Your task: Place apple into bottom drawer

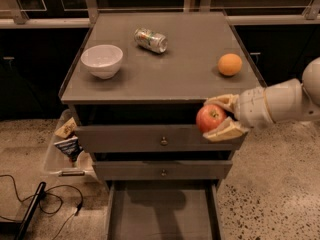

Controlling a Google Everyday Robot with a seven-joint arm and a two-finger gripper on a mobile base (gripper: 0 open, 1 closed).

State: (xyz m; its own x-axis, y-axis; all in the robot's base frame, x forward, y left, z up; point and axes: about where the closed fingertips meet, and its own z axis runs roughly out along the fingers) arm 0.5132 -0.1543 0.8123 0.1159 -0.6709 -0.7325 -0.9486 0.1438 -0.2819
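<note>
Gripper (pixel 220 117) reaches in from the right, off the front edge of the bench (pixel 175 79) and close to its front right corner. It is below the level of the bench top and level with the right end of the top drawer (pixel 135 138). The jaws are pinching the apple (pixel 210 118), one tan pad above it and one beneath.

The apple is red, held in the air in front of the top drawer's face. It is clear of the bench surface.

The bottom drawer (pixel 160 214) is pulled out toward the camera at floor level, grey floor showing. It lies below the apple and to the left of it. The apple is well above it, not in it.

The middle drawer (pixel 163 171) is shut, with a small knob at its centre. The top drawer has the same kind of knob and looks slightly out from the frame.

On the bench top:
- a white bowl (pixel 102 60) sits near the left edge, upright
- a can (pixel 150 40) lies on its side toward the back, near the middle
- an orange (pixel 230 64) sits near the right edge, apart from the gripper and further back

On the floor left of the bench is a clear bin (pixel 55 159) with snack packets in it. A dark cable (pixel 30 204) lies in front of the bin.
</note>
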